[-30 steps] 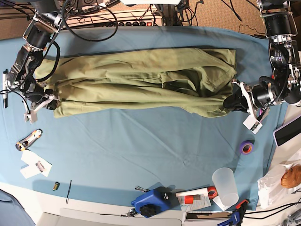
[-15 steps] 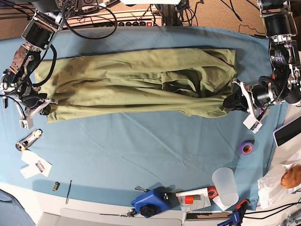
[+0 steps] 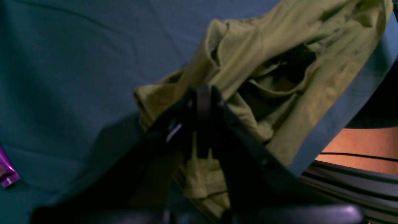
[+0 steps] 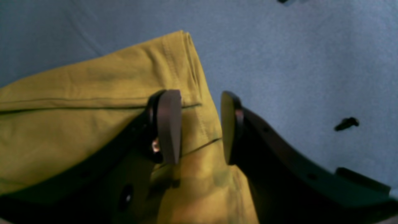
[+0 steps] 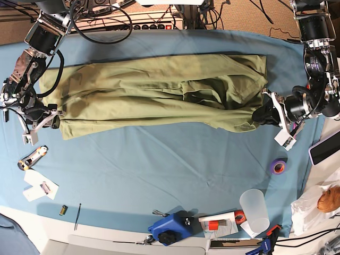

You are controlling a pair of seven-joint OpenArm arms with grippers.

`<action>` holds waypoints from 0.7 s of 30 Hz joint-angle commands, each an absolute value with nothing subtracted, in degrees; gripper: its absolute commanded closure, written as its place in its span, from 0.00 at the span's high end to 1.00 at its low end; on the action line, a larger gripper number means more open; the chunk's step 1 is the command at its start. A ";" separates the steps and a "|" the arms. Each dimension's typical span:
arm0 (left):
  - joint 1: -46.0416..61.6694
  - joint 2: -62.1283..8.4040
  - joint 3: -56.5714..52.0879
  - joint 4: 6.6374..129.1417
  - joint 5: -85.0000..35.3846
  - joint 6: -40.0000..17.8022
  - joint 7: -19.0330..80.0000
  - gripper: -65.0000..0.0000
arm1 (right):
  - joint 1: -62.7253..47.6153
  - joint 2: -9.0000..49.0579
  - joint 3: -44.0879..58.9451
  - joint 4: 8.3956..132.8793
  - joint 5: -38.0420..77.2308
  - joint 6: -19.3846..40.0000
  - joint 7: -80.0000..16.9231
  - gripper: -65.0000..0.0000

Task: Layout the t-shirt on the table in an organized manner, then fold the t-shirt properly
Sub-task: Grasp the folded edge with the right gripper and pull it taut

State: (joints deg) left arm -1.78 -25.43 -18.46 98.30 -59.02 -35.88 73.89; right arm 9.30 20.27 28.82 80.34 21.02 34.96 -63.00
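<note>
T-shirt (image 5: 154,90): left jaws pinch it, right parted.

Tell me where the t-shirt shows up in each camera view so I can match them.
Base: the t-shirt stretches across the upper middle of the table.
Left wrist: its bunched end fills the centre and upper right, pinched in the left gripper.
Right wrist: its folded corner lies at left and bottom centre, between the open fingers of the right gripper.
Shared landmark: the blue table cloth.
</note>
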 commanded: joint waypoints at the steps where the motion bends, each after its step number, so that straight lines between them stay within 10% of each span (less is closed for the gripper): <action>1: -2.70 -26.35 -18.92 99.24 -60.18 -36.10 72.99 0.00 | 10.31 21.19 28.23 80.82 21.76 35.11 -61.43 0.34; 18: -2.70 -26.35 -18.92 99.22 -60.29 -36.10 72.99 0.00 | 10.31 21.08 13.87 77.87 7.88 22.65 -53.45 0.33; 21: -2.70 -26.35 -18.92 99.24 -60.27 -36.10 72.99 0.00 | 10.33 21.08 13.87 77.87 7.86 22.65 -53.74 0.13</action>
State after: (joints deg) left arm -1.78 -25.43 -18.46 98.30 -59.20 -35.90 73.89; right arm 9.34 20.01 13.69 76.97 8.19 23.09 -54.13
